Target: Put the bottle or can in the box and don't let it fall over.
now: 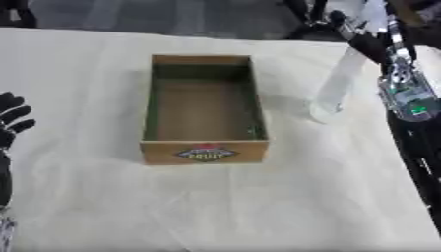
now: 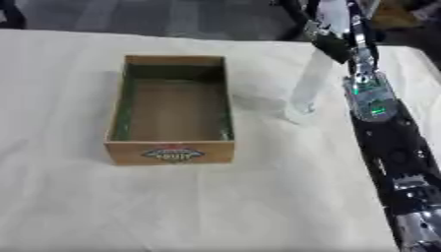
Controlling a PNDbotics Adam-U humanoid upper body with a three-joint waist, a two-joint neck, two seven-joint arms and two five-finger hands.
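Left eye view: the box (image 1: 205, 110) sits empty mid-table, so the placing is not yet done. The clear bottle (image 1: 337, 84) stands tilted just right of it, base at the cloth (image 1: 103, 197). The right hand (image 1: 366, 44) is at the bottle's top; whether its fingers clasp it cannot be told. The left hand (image 1: 10, 120) idles at the left edge, fingers spread.

Right eye view: the same layout shows, bottle outside the box. Lifting, carrying over and setting upright all seem left.
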